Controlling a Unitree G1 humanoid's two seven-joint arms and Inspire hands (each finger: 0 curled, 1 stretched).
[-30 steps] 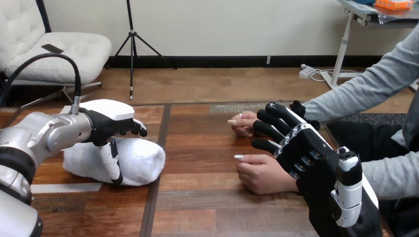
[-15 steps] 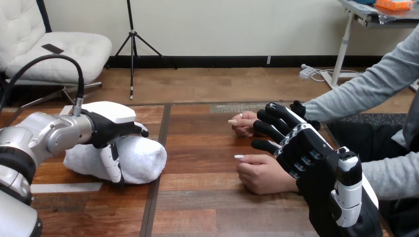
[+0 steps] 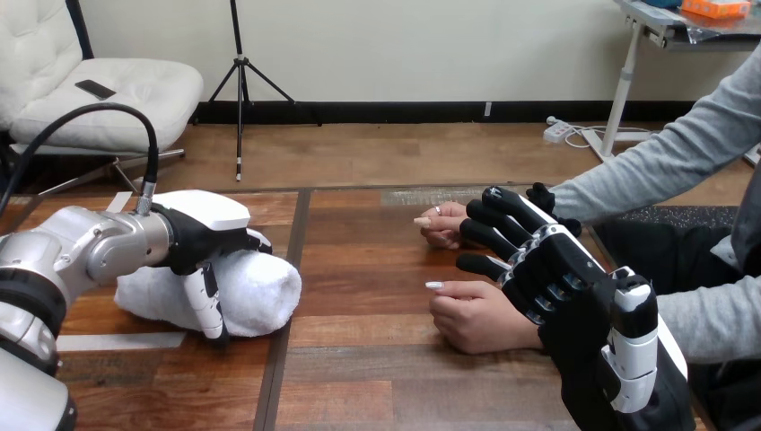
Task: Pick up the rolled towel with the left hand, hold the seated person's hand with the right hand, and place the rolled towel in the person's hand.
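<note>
The rolled towel (image 3: 256, 292) is seen lying on its side on the left part of the wooden table (image 3: 368, 269), white and thick, with its round end turned toward the table's middle. It is covered from above by the left hand (image 3: 202, 229), whose fingers (image 3: 255, 239) are curled over the towel's top and far side, while the thumb (image 3: 206, 303) is laid down its near face with the tip close to the tabletop; the towel is thus straddled but is not yet clasped or lifted. Well apart, at the right, two hands of the seated person are rested on the table: the person's nearer hand (image 3: 471, 314) and the person's farther hand (image 3: 441, 224). The right hand (image 3: 552, 269) is held over the nearer hand's wrist, its fingers (image 3: 489, 235) stretched out and spread, nothing being grasped; whether the wrist is touched cannot be told.
</note>
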